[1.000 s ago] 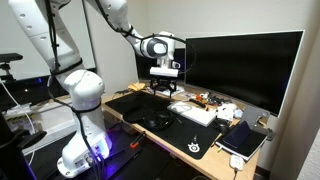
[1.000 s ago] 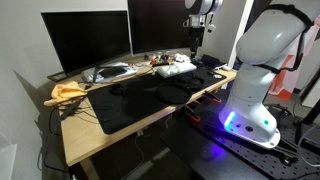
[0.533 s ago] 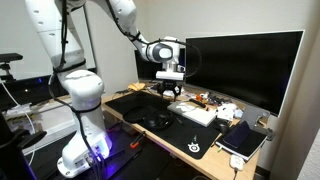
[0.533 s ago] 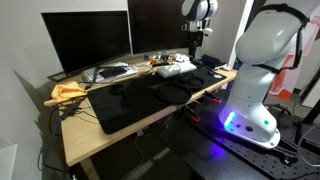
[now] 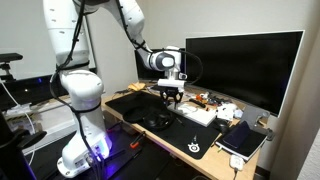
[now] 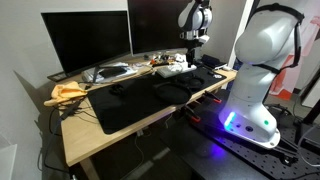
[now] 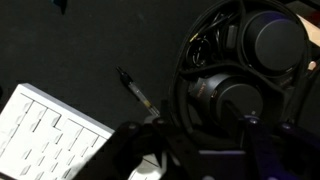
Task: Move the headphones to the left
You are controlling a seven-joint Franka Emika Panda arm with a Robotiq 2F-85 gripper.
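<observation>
My tool (image 7: pixel 205 138) stands half wide over the headphones (image 7: pixel 240 70), which lie on the mat (image 7: pixel 90 40) near the keyboard (image 7: pixel 45 135). If it pinches only a soft cup, I think they may slip and drop.

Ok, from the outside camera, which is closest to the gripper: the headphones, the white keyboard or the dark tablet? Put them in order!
In an exterior view, starting from the gripper:
1. headphones: just below it, nearest.
2. white keyboard: a little further along.
3. dark tablet: way off at the far corner.
</observation>
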